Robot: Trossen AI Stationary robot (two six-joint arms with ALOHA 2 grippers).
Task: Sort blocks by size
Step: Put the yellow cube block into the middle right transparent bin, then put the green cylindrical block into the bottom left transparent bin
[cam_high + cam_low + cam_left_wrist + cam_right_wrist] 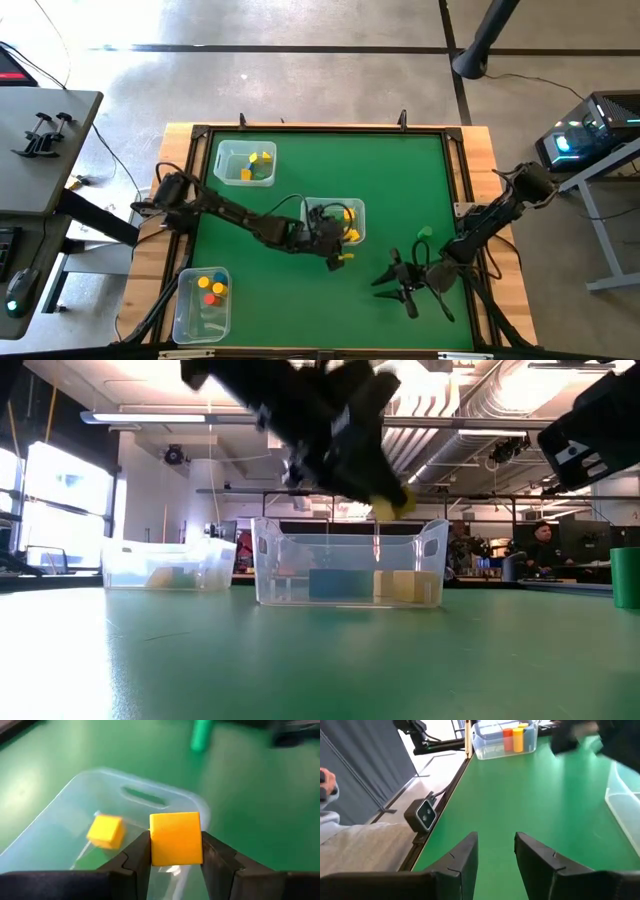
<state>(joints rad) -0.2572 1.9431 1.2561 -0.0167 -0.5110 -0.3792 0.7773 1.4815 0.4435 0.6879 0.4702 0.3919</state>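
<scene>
Open mat (270, 290) between bins (335, 215)

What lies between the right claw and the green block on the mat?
Nothing: in the high view, only bare green mat separates the open, empty right claw from the green block.

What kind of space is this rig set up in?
Likely an open lab or workshop: bare concrete floor, exposed ceiling ducts, a person at a desk behind the green table.

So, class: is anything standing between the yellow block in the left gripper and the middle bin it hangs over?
Nothing visible. The left gripper holds the yellow block above the middle bin; below lie only open bin and the other blocks in it.
</scene>
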